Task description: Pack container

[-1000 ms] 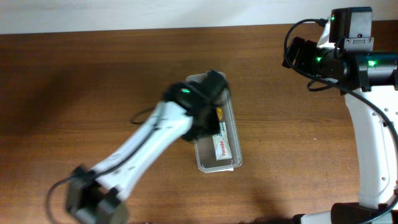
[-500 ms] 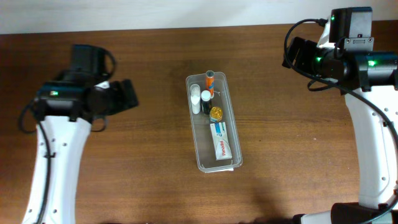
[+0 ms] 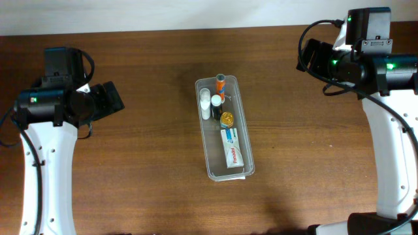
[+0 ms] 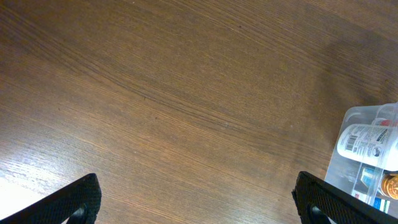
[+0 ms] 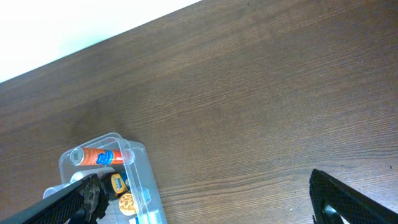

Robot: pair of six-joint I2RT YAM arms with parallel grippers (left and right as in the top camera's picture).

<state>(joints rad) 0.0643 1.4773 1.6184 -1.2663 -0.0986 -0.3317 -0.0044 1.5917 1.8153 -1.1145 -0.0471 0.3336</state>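
Observation:
The clear plastic container (image 3: 243,124) lies lengthwise in the middle of the wooden table. Inside it are an orange tube (image 3: 221,81), a white bottle (image 3: 205,101), a dark bottle with a white cap (image 3: 215,104), a small golden round item (image 3: 226,118) and a white Panadol box. My left gripper (image 3: 112,100) hovers far to the container's left, open and holding nothing. In the left wrist view the left gripper (image 4: 199,205) frames bare wood, with the container (image 4: 360,115) at the right edge. My right gripper (image 3: 307,59) is open and empty at the back right. In the right wrist view the container (image 5: 140,177) lies beside its left finger (image 5: 78,199).
The white wall edge (image 5: 74,25) runs along the far side of the table. Bare brown wood surrounds the container on all sides.
My left arm has pulled back from over the container to the table's left side, and its jaws have opened. The items now show in the container. The right arm has not moved.

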